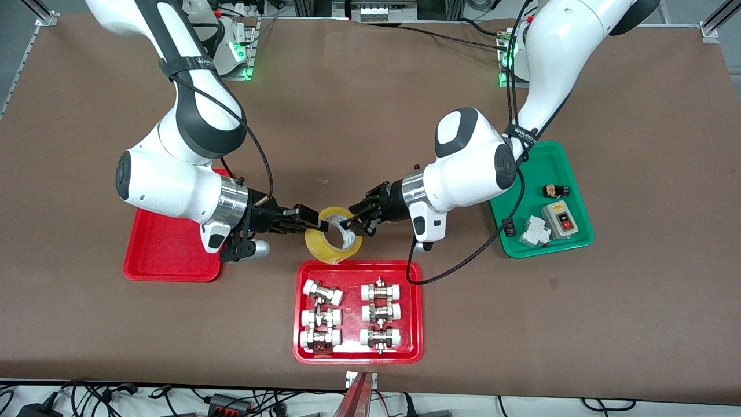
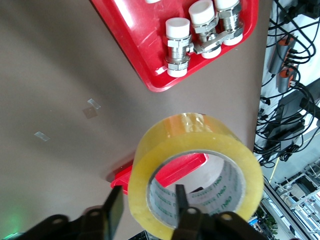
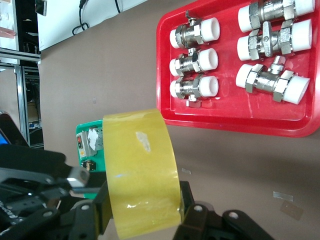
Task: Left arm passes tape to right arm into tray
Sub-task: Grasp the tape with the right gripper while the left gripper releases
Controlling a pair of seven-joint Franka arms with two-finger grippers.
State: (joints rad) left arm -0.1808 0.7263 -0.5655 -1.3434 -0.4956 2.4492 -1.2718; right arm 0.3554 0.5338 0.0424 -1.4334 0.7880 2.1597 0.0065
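I have the tape [image 1: 334, 234] caught in my right gripper while my left one lets go of it, up in the air over the bare brown table [image 1: 370, 104], just above the farther rim of the tray of metal fittings [image 1: 359, 311].

My left arm [image 1: 521, 116] comes down from its base, bends at the elbow beside the green tray [image 1: 541, 200], and lies nearly level, wrist pointing toward the right arm's end of the table. My left gripper [image 1: 354, 223] is opening around the roll's wall — in my left wrist view one finger [image 2: 182, 202] sits inside the pale core and the other [image 2: 114, 212] by the yellow outside, no longer pressed to the tape [image 2: 195, 172].

My right arm [image 1: 191, 116] mirrors that pose: forearm low and almost level, silver wrist over the corner of the plain red tray [image 1: 168, 255], hand reaching toward the left arm's end. My right gripper [image 1: 312, 223] is clamped on the roll from its own side. In my right wrist view the tape [image 3: 142, 172] stands between my black fingers [image 3: 102, 212], its broad yellow face turned to the camera, with the left gripper [image 3: 50, 185] dark and close at the roll's edge.

The roll hangs tilted, its open core facing partly up toward the front camera. The plain red tray lies on the table under my right forearm, toward the right arm's end — the tape is well apart from it. The green tray holds a few small electrical parts [image 1: 550, 223].
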